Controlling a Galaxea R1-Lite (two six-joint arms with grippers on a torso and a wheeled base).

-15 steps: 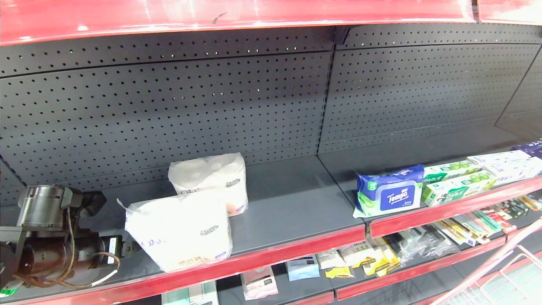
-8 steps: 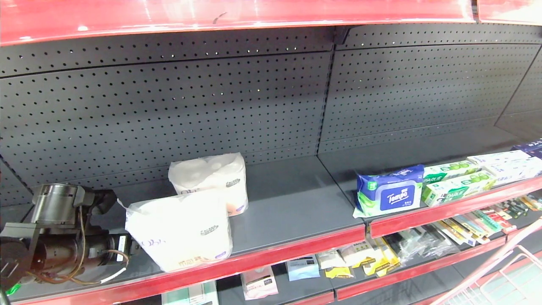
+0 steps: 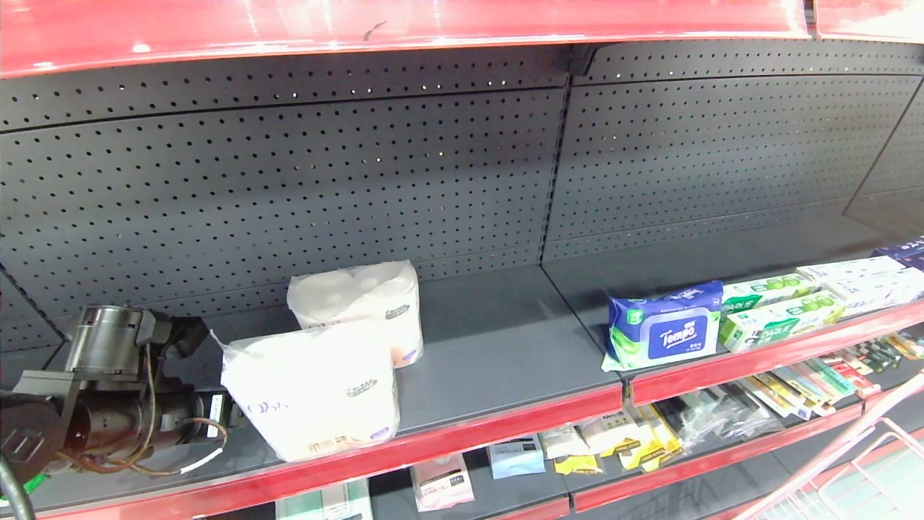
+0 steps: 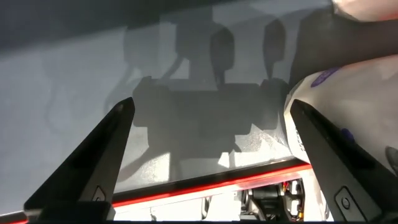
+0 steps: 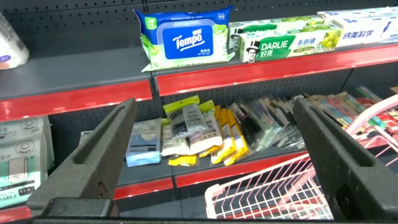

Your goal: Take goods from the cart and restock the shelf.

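Observation:
Two white toilet paper packs stand on the grey shelf [image 3: 498,354]: a front pack [image 3: 314,390] near the red edge and a rear pack [image 3: 357,303] behind it. My left arm lies on the shelf at the far left, its wrist [image 3: 144,426] up against the front pack's left side. In the left wrist view the left gripper [image 4: 211,106] is open over bare shelf, with the front pack [image 4: 354,99] against one finger. The right gripper [image 5: 214,106] is open and holds nothing, in front of the lower shelves above the pink cart [image 5: 292,186].
A blue wet wipes pack [image 3: 664,325] and toothpaste boxes [image 3: 783,310] lie on the shelf's right section. Small hanging packets [image 5: 193,134] fill the shelf below. The cart's rim [image 3: 859,469] is at the lower right. Bare shelf lies between the paper packs and the wipes.
My left arm has moved right along the shelf, and the front toilet paper pack has shifted slightly right with it. The other goods stay put.

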